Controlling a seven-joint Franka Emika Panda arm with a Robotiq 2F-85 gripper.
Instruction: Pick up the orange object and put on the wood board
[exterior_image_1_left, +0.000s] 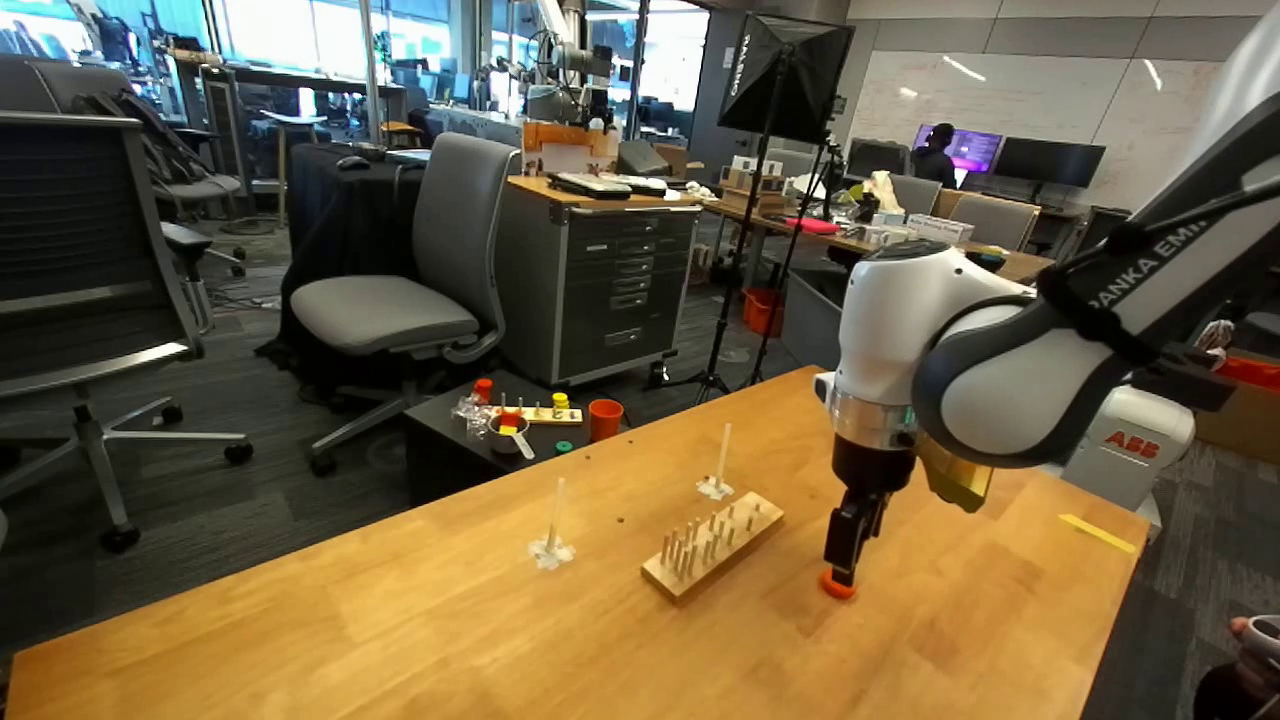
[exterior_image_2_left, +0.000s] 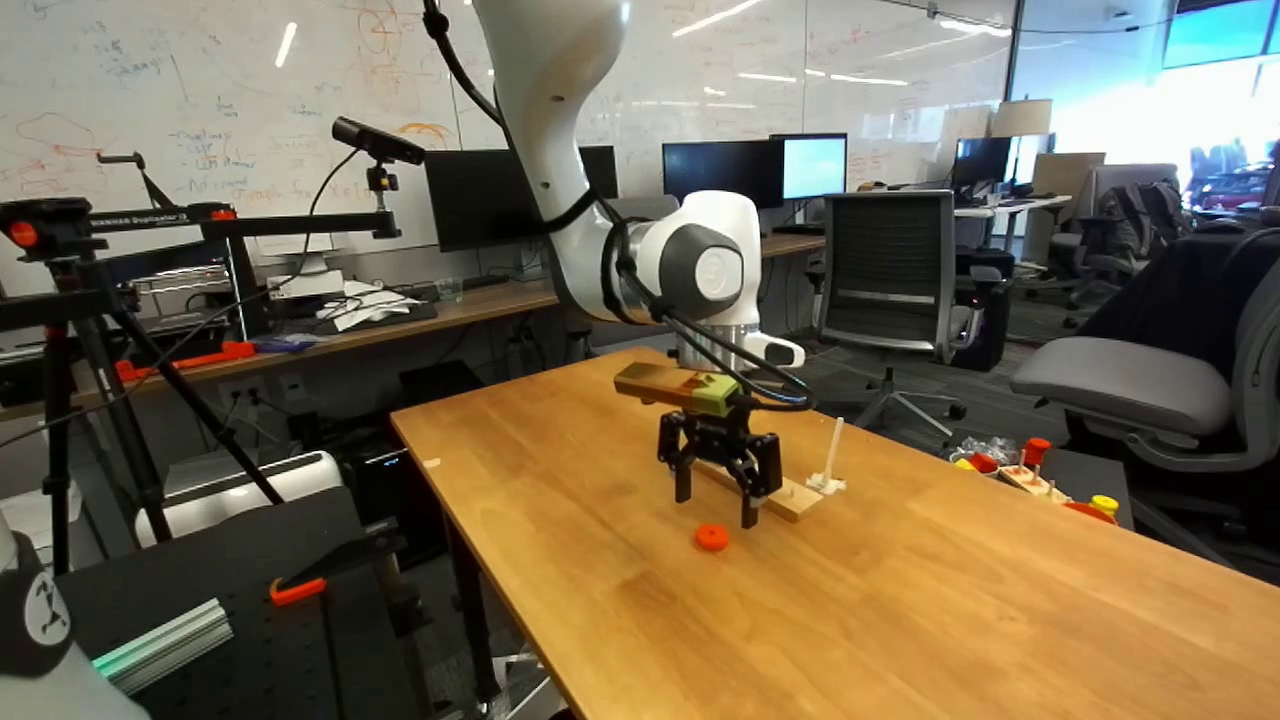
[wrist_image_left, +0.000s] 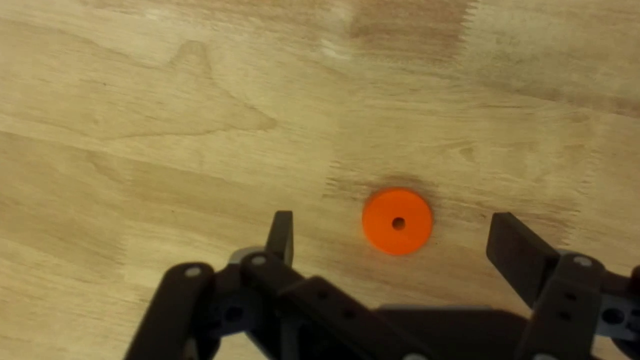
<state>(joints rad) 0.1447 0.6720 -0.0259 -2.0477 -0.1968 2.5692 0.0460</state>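
The orange object is a flat round disc with a small centre hole. It lies flat on the table in both exterior views (exterior_image_1_left: 835, 592) (exterior_image_2_left: 712, 538) and in the wrist view (wrist_image_left: 395, 240). The wood board (exterior_image_1_left: 735, 545) carries rows of thin upright pegs; in an exterior view it is partly hidden behind the gripper (exterior_image_2_left: 797, 502). My gripper (exterior_image_2_left: 716, 508) points down above the disc, and its fingers are apart and empty. In the wrist view the disc shows between the two fingertips (wrist_image_left: 392, 215), touching neither. In an exterior view the gripper (exterior_image_1_left: 842, 568) overlaps the disc's far edge.
Two thin white rods stand upright on the table near the board, one to its left (exterior_image_1_left: 555, 515) and one behind it (exterior_image_1_left: 722, 460). A low black side table (exterior_image_1_left: 440, 455) beyond the table edge holds cups and a small peg board. Yellow tape (exterior_image_1_left: 1097, 533) marks the tabletop.
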